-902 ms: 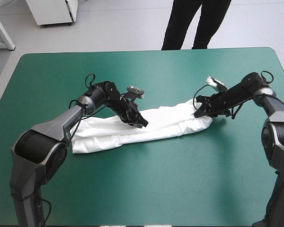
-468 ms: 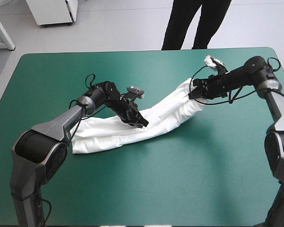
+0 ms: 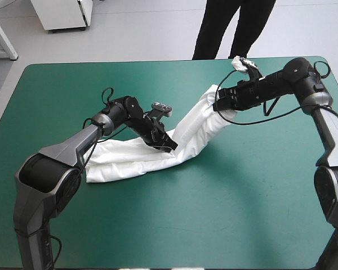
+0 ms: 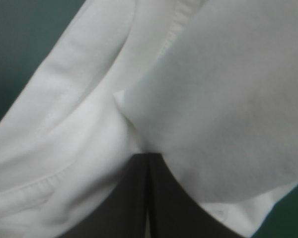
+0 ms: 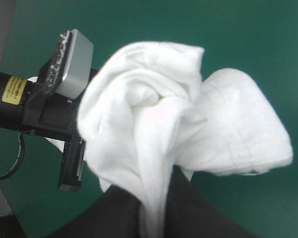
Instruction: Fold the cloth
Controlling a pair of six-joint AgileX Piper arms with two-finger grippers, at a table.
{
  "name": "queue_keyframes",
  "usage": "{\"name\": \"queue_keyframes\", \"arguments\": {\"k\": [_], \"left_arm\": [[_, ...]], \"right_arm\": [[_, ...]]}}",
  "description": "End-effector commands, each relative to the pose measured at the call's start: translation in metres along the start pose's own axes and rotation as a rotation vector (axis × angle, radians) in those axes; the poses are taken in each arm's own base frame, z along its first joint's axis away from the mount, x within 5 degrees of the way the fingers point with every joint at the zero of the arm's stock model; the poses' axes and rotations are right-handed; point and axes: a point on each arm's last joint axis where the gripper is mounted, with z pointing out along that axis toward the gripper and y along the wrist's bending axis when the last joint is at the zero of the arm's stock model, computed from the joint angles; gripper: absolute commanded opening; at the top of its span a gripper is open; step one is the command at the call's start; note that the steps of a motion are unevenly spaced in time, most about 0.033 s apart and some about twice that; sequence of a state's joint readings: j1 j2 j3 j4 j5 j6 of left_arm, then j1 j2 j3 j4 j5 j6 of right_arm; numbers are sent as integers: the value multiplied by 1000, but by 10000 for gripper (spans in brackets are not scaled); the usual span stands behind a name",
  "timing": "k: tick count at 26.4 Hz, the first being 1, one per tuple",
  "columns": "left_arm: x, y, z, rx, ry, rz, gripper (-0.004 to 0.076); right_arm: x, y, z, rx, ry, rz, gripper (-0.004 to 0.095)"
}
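Note:
The white T-shirt [image 3: 129,160] is folded into a long strip. Its left part lies flat on the teal-green cover and its right end is raised off it. My left gripper [image 3: 170,146] rests on the middle of the strip, shut on a pucker of the T-shirt [image 4: 213,99], the fingers meeting at one point [image 4: 148,154]. My right gripper [image 3: 218,106] holds the right end in the air, behind and to the right of the left one. It is shut [image 5: 156,191] on a bunched wad of the T-shirt [image 5: 139,109], which hangs over the cover below.
Bare teal-green cover [image 3: 214,214] stretches from the shirt to the table's near edge and to both sides. The far edge [image 3: 169,61] lies a short way behind the raised end.
My right gripper has lifted the shirt's right end off the table and carried it up and leftward, toward the left gripper. The left gripper has stayed put on the strip.

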State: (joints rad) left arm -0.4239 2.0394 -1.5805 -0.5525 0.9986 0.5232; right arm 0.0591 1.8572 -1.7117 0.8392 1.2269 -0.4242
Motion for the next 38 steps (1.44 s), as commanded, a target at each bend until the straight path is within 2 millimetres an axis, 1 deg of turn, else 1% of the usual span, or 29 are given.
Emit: {"name": "queue_keyframes", "arguments": {"k": [1, 3, 9, 13, 16, 24, 28, 29, 30, 31, 32, 33, 34, 35, 36, 38], "left_arm": [[-5, -8, -11, 13, -34, -1, -22], [-5, -8, -11, 18, -37, -5, -22], [-4, -10, -12, 38, -23, -13, -22], [-8, -16, -24, 34, -53, -2, -22], [-13, -21, -39, 30, -79, 8, -22], [-22, -32, -91, -35, -134, 49, -22], [-17, -36, -116, -73, -123, 47, -22], [-16, -36, -122, -77, -125, 40, -22], [-10, -38, -140, -94, -139, 33, -22], [-7, -40, -148, -105, -147, 37, -22], [-2, -48, -167, -139, -178, 54, -22], [1, -51, -175, -156, -190, 61, -22], [7, -60, -193, -187, -222, 66, -22], [10, -64, -200, -191, -233, 71, -22], [18, -75, -215, -197, -254, 86, -22], [28, -88, -235, -205, -297, 100, -22]], "right_arm": [[-8, 42, -34, -61, -98, -84, -16], [-10, 45, -37, -63, -108, -90, -16], [-10, 46, -37, -52, -107, -97, -16], [-10, 45, -37, -44, -104, -100, -16], [-9, 43, -37, -27, -97, -94, -16], [-10, 44, -37, -32, -99, -86, -16], [-10, 52, -33, -73, -98, -83, -16], [-9, 57, -29, -83, -91, -97, -16], [-6, 68, -20, -103, -68, -122, -16], [-5, 73, -17, -109, -57, -132, -17], [-2, 85, -7, -131, -32, -165, -16], [0, 92, -3, -144, -20, -177, -16], [4, 103, 6, -164, 4, -199, -16], [6, 110, 11, -173, 12, -211, -16], [10, 122, 19, -191, 25, -235, -16], [14, 138, 30, -210, 27, -264, -17]]}}
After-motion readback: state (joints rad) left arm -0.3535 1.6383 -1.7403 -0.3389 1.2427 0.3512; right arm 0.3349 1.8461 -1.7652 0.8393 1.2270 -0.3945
